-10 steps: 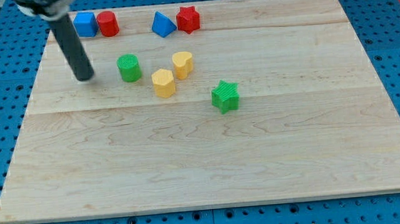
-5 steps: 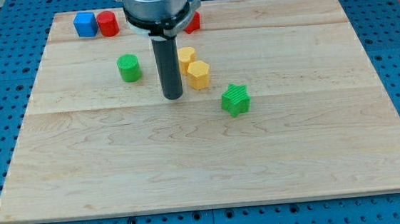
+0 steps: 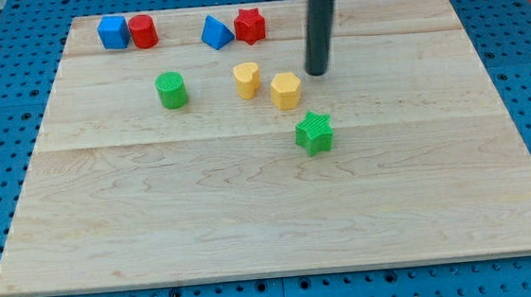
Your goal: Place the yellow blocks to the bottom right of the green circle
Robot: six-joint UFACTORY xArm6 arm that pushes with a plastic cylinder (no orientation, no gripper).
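The green circle block [image 3: 172, 89] stands at the board's upper left. A yellow heart block [image 3: 246, 79] sits to its right, and a yellow hexagon block [image 3: 286, 90] sits just right of and slightly below the heart. My tip [image 3: 316, 71] rests on the board up and to the right of the yellow hexagon, a short gap away, touching no block. A green star block [image 3: 314, 132] lies below and right of the hexagon.
Along the board's top edge stand a blue block [image 3: 112, 32], a red cylinder [image 3: 143, 32], a blue triangle [image 3: 216, 32] and a red star [image 3: 249, 24]. The wooden board [image 3: 271, 214] sits on a blue pegboard.
My tip swept from the view's left, past the green circle, to the right of the yellow blocks. The yellow hexagon moved right and slightly up; the green star shifted a little right.
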